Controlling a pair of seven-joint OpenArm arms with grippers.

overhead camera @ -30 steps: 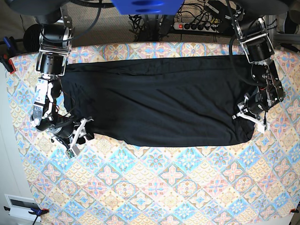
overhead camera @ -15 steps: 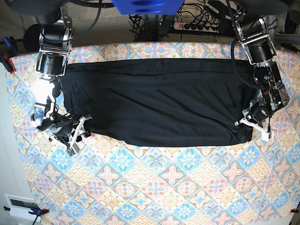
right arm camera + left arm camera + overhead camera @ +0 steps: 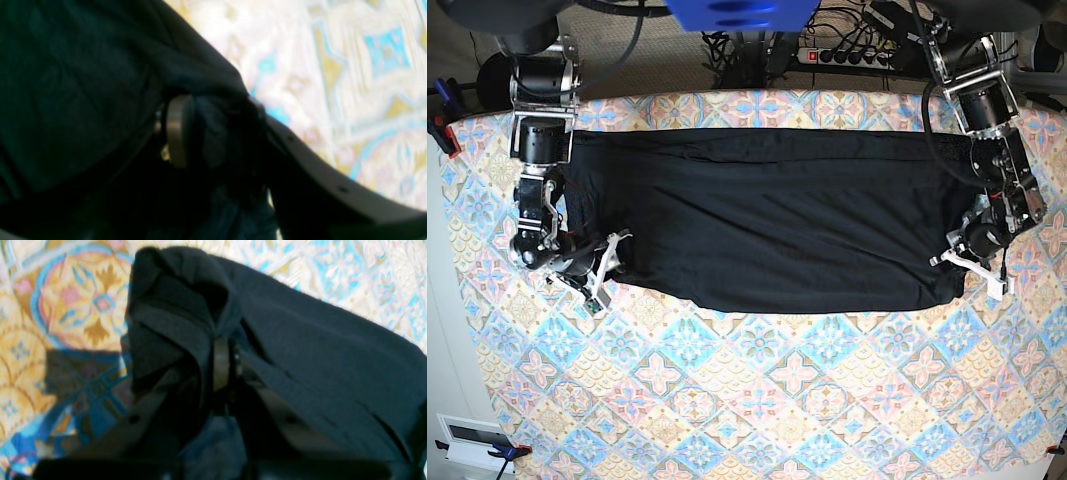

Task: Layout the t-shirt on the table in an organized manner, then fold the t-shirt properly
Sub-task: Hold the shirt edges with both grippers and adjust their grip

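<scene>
Black t-shirt spread wide across the patterned table, an arm at each end.

The t-shirt [image 3: 767, 220] lies flat as a long dark band across the far half of the table [image 3: 757, 400], its near edge slightly uneven. The left gripper [image 3: 972, 265] sits at one end, its fingers [image 3: 220, 363] pressed together on a bunched fold of the shirt. The right gripper [image 3: 599, 272] is at the other end, its jaws apart with cloth gathered between them; whether they actually grip it cannot be told.
</scene>
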